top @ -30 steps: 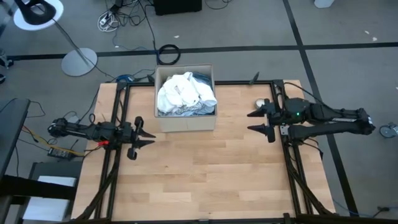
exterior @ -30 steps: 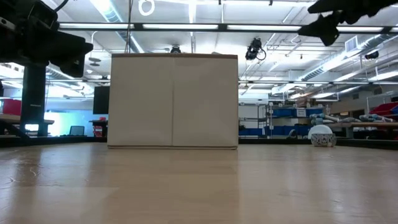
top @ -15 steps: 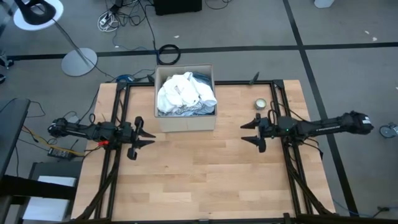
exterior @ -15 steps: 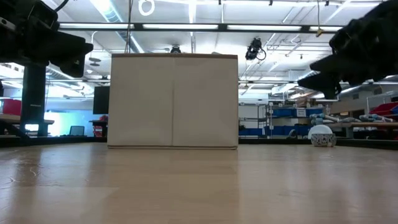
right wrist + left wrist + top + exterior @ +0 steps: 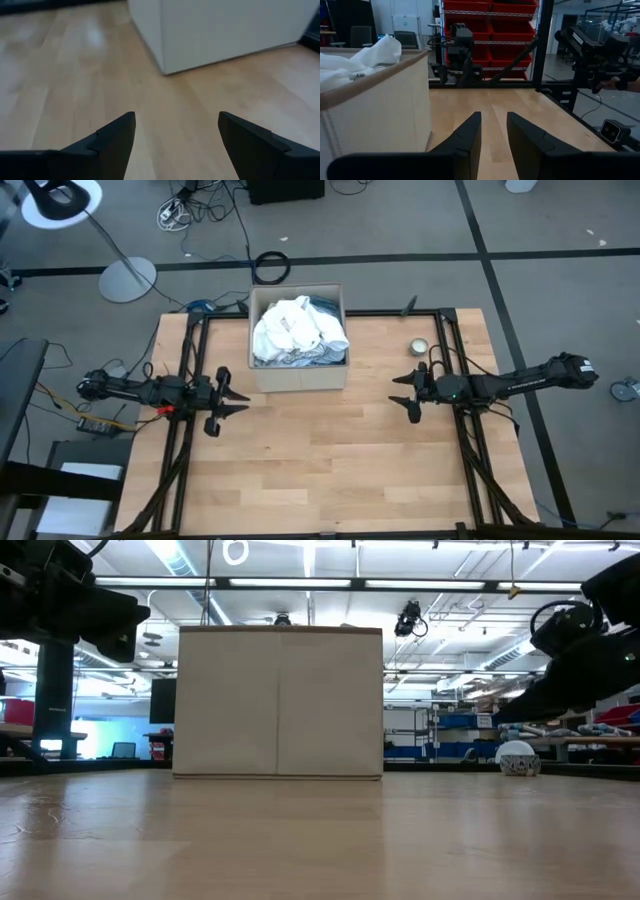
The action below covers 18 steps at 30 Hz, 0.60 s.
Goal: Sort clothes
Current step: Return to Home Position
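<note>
I see the clothes (image 5: 298,330) heaped in the cardboard box (image 5: 297,378), which stands at the middle of the tabletop's (image 5: 330,460) back edge. White cloth lies on top, with some blue and striped fabric showing at the edges. The tabletop is pale wood planking, with black rails running front to back under each arm. A small round tin (image 5: 419,347) sits on the wood to the right of the box, well apart from it.

The left tool (image 5: 243,400) hangs over the left side of the tabletop, pointing inward, near the box's front-left corner. Its fingers stand a narrow gap apart and hold nothing. The right tool (image 5: 400,393) hangs over the right side, pointing toward the left one, just in front of the tin. Its fingers are spread wide with nothing between them.

Around the tabletop I see grey floor (image 5: 560,220) crossed by dark lines, loose cables (image 5: 200,205), and a white lamp base (image 5: 127,278) beyond the back-left corner. From table height the box blocks the middle of the room, and above and behind it run ceiling light strips (image 5: 300,583) and shelving. The left wrist camera shows red bins (image 5: 490,22) on a rack past the tabletop's edge.
</note>
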{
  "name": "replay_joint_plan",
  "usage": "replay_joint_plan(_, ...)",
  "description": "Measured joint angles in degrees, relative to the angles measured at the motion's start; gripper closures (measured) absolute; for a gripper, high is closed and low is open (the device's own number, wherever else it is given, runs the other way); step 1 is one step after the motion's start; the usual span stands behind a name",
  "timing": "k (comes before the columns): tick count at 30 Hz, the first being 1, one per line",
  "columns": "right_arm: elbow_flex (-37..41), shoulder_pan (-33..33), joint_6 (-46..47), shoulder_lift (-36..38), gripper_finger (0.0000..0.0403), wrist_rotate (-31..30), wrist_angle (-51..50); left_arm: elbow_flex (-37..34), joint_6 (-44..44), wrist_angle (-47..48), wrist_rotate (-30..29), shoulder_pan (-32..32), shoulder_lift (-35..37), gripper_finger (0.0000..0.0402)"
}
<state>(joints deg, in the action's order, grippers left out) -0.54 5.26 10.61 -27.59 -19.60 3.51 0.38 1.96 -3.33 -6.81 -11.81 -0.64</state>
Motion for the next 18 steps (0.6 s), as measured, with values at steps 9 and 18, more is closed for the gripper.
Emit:
replay_joint_plan(9,0.02,0.00,0.30,-5.74,0.0114,8.57,-1.06,0.00,0.00,0.02,-0.02,0.00,0.00,0.0303)
replay_joint_plan(18,0.07,0.00,0.27,-7.93,0.0115,9.36,0.02,0.00,0.00,0.02,-0.02,0.00,0.00,0.0303)
